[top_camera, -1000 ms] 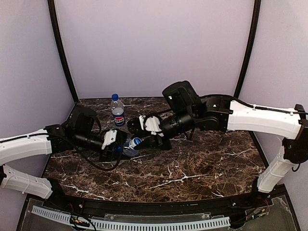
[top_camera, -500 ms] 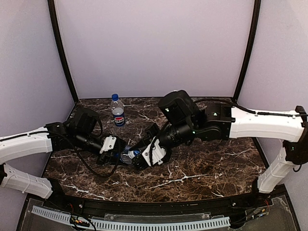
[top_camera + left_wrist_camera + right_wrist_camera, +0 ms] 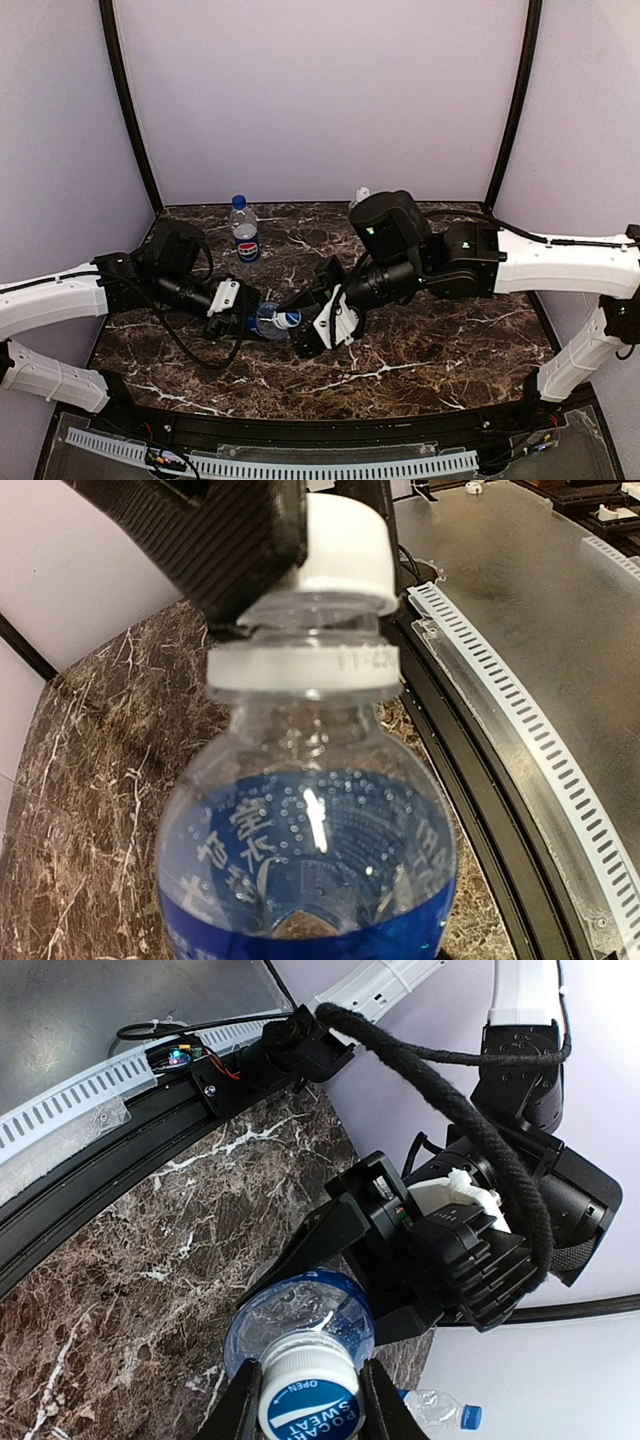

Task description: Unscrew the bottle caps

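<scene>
While my left fingers (image 3: 243, 318) clamp the body of the blue-labelled water bottle (image 3: 268, 320), held sideways over the worktop (image 3: 420, 350), my right fingers (image 3: 298, 328) are pinched tight on its white-and-blue cap (image 3: 310, 1402). I count three bottles: the Pepsi bottle (image 3: 244, 232) stands at the back left with its dark blue cap (image 3: 238, 200) on, and a third bottle (image 3: 358, 198) peeks out behind my right arm.

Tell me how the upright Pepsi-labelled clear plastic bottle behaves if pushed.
The Pepsi-labelled clear plastic bottle stands tall and narrow, so a push would probably tip it. Its round body might then roll. Clear above the label, perhaps light.
</scene>
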### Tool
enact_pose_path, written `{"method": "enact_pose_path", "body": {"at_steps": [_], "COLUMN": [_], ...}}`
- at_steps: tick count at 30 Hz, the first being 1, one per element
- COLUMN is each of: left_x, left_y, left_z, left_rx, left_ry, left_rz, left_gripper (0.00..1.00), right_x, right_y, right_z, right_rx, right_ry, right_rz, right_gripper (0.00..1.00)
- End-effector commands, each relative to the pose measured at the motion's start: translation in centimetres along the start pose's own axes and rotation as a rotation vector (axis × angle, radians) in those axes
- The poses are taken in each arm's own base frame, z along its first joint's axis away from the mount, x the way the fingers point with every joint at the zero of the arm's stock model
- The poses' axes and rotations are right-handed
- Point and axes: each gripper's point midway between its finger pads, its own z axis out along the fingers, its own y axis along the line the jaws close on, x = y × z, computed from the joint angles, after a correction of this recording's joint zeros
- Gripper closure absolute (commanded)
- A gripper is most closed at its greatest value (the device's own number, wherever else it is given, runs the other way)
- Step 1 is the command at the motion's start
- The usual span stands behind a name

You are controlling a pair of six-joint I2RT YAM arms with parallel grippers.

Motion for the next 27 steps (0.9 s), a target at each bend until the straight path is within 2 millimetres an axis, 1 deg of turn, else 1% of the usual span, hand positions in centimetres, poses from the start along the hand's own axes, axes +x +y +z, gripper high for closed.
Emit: {"method": "enact_pose_path", "body": {"at_steps": [1, 2, 5, 6, 7, 9, 12, 14, 15, 16, 17, 18, 19, 20, 21, 22, 24, 27], "left_x": [2.0, 1.9, 1.8, 1.9, 2.0, 2.1, 2.2, 2.3, 2.2, 1.9, 2.1, 1.8, 2.0, 1.5, 1.8, 1.6, 1.8, 2.1], "left_y": [-1.4, -1.3, -0.7, -0.5, 0.1, 0.8, 1.5, 2.0, 2.7, 3.4, 4.2, 5.2, 6.3, 7.2, 8.1, 8.7, 9.6, 9.9], "left_z": [-0.4, -0.4, -0.4, -0.4, -0.4, -0.5, -0.5, -0.6, -0.7, -0.7, -1.0, -1.2, -1.6, -2.0, -2.4, -2.7, -3.0, -3.1], "left_rx": [0.038, 0.031, -0.004, -0.016, -0.046, -0.091, -0.128, -0.157, -0.193, -0.224, -0.273, -0.321, -0.388, -0.437, -0.491, -0.526, -0.576, -0.594], "left_ry": [0.052, 0.051, 0.048, 0.05, 0.053, 0.056, 0.056, 0.055, 0.052, 0.038, 0.046, 0.026, 0.035, 0.015, 0.026, 0.018, 0.03, 0.045], "left_rz": [-0.151, -0.172, -0.196, -0.216, -0.214, -0.227, -0.226, -0.232, -0.244, -0.239, -0.26, -0.248, -0.26, -0.241, -0.238, -0.226, -0.215, -0.217], "left_gripper": [0.76, 0.76, 0.78, 0.79, 0.79, 0.8, 0.81, 0.81, 0.81, 0.81, 0.81, 0.81, 0.8, 0.8, 0.8, 0.8, 0.8, 0.8], "right_x": [0.0, 0.4, 1.1, 1.3, 1.3, 1.2, 1.1, 0.9, 0.9, 0.9, 1.1, 1.5, 2.1, 3.4, 4.5, 5.5, 7.1, 9.4], "right_y": [-2.1, -2.2, -2.8, -3.1, -3.4, -4.1, -5.2, -5.6, -5.9, -6.3, -6.8, -7.5, -8.4, -9.4, -10.2, -10.8, -11.5, -11.7], "right_z": [-1.1, -0.9, -0.4, -0.4, -0.5, -0.9, -1.9, -2.5, -2.9, -3.4, -3.8, -4.3, -4.7, -5.4, -5.7, -5.9, -5.9, -4.9], "right_rx": [0.059, 0.062, 0.092, 0.108, 0.125, 0.158, 0.208, 0.232, 0.247, 0.261, 0.277, 0.298, 0.319, 0.354, 0.384, 0.408, 0.434, 0.484], "right_ry": [0.01, 0.022, 0.053, 0.06, 0.063, 0.06, 0.046, 0.029, 0.021, 0.01, -0.007, -0.022, -0.044, -0.053, -0.057, -0.061, -0.066, -0.027], "right_rz": [-0.016, -0.006, 0.034, 0.051, 0.072, 0.118, 0.199, 0.257, 0.297, 0.359, 0.471, 0.573, 0.696, 0.823, 0.939, 1.051, 1.222, 1.392], "right_gripper": [1.0, 0.98, 0.65, 0.57, 0.5, 0.41, 0.34, 0.26, 0.19, 0.05, 0.02, 0.02, 0.01, 0.01, 0.02, 0.05, 0.12, 0.23]}}
